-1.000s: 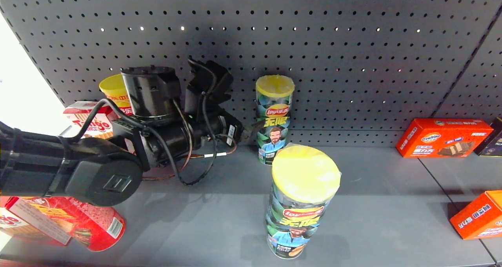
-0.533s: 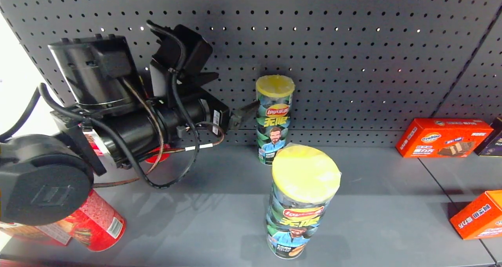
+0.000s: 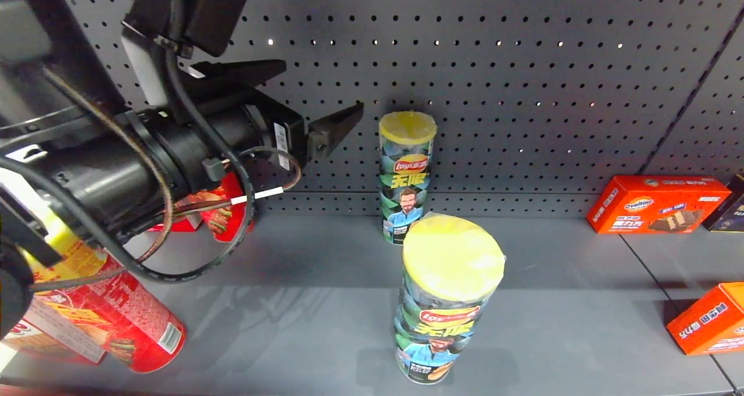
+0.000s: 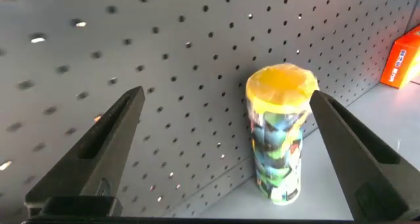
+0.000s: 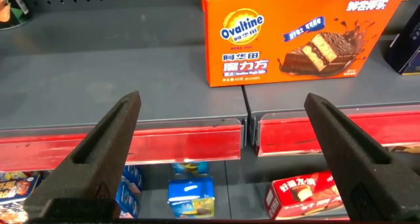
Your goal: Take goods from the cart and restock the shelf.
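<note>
**Left gripper (image 3: 322, 88) gaping wide, nothing held**

Hangs raised above the shelf (image 3: 581, 303), fingers spread to the full and empty; seen from its own wrist (image 4: 226, 96), frames the rear can without enclosing it.

Nearest, find the front chip can (image 3: 447, 297): upright at the shelf's fore part, yellow lid up, well apart from the left gripper; behind it, find the rear chip can (image 3: 407, 175) (image 4: 281, 145): upright, close against the pegboard (image 3: 523, 93), near the gripper's lower fingertip on the robot's left, not touching.

Elsewhere, note the right gripper (image 5: 222, 98): equally wide open and empty, facing the same shelf's red front edge, with an orange box (image 5: 289, 37) on that shelf.

Judged for handling: probably a light, thin-walled tube, stiff lengthwise yet crushable under a hard squeeze; glossy wrap, so likely slippery; tall and narrow, so easily toppled by a sideways knock; brittle contents.

Best taken around the mid-body, fingers on opposite sides of the round wall, with modest pressure; better not taken by the yellow lid, which looks soft enough to flex or pop off.
</note>
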